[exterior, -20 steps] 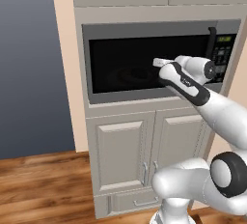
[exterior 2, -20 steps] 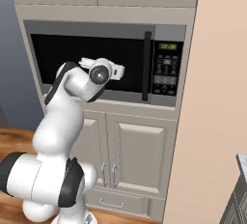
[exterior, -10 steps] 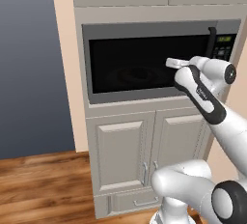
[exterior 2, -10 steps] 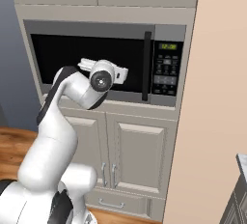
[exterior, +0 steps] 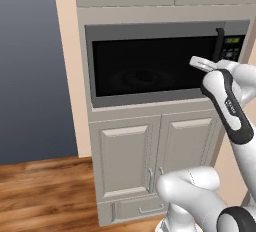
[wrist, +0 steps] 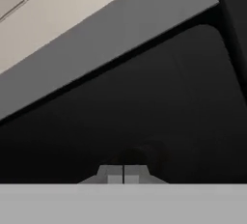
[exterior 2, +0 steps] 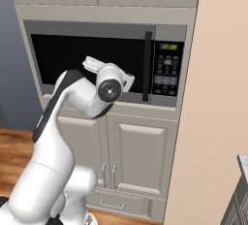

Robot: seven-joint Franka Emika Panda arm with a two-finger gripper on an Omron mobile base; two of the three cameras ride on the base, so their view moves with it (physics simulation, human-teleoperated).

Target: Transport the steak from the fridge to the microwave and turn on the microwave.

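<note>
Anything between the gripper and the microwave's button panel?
The microwave's door handle. The gripper, fingers together, faces the closed black door, left of the handle. The button panel lies beyond that handle, with open space in front of it.

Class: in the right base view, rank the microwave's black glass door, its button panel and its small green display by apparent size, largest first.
1. black glass door
2. button panel
3. green display

All belong to the microwave's front, so camera distance barely matters.

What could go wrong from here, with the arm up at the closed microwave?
1. The gripper is shut and close against the black glass door of the microwave; pushing on may just ram the glass.
2. The button panel sits past the handle, which the hand might clip on the way over.
</note>
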